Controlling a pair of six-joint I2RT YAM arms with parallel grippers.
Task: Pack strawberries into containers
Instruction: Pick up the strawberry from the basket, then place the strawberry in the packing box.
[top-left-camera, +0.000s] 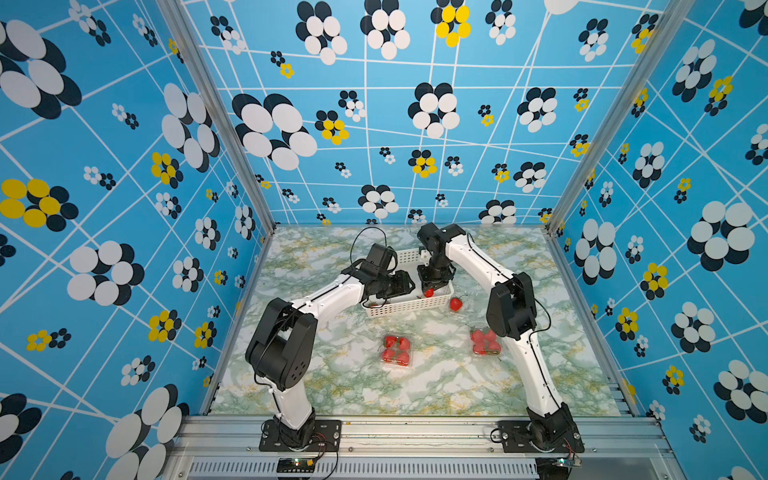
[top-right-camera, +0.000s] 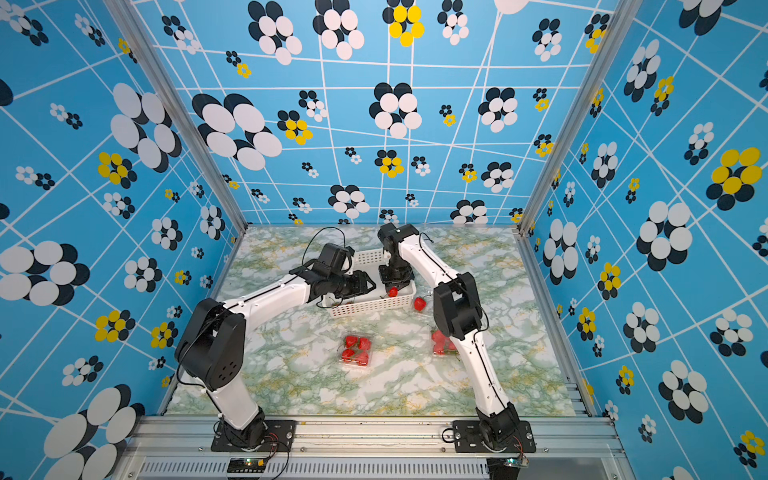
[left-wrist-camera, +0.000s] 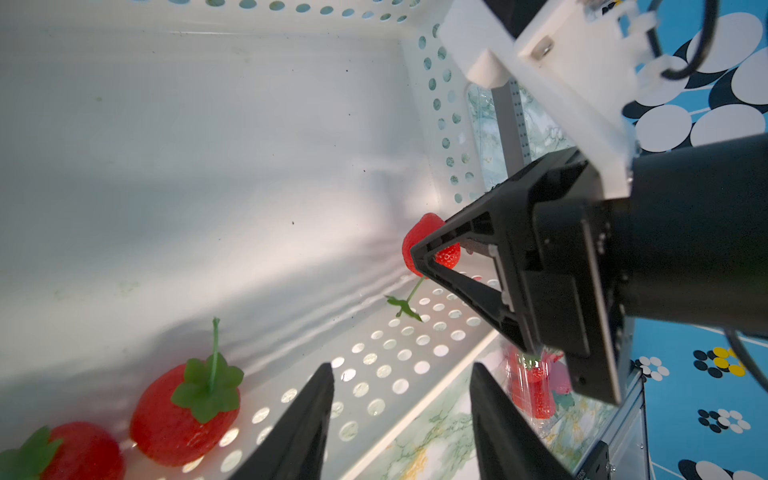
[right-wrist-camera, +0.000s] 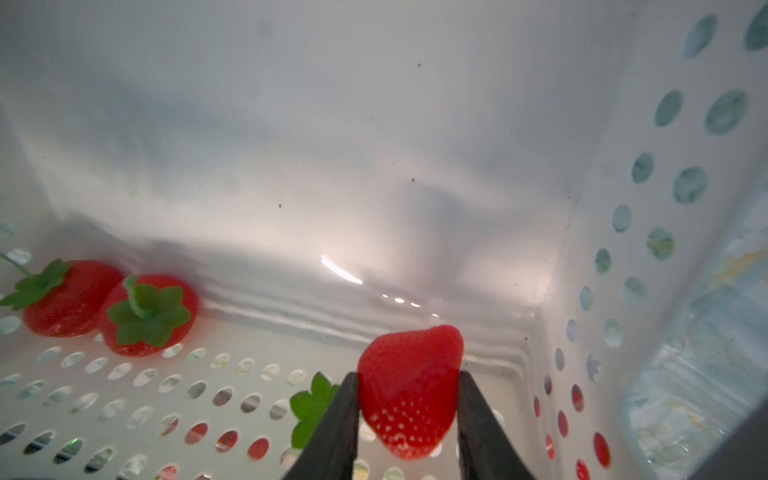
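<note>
Right gripper (right-wrist-camera: 407, 380) clamped on a glossy red strawberry (right-wrist-camera: 409, 361), pale seeds, green cap at one side, low in a corner of the white basket (right-wrist-camera: 602, 208). Left gripper (left-wrist-camera: 402, 368) partly open, empty. Two capped strawberries (right-wrist-camera: 145, 316) lie against the basket's wall.

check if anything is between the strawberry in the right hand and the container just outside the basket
Yes: the perforated wall of the white basket stands between the held strawberry and the clear container. The right hand probably has to lift it over the rim.
</note>
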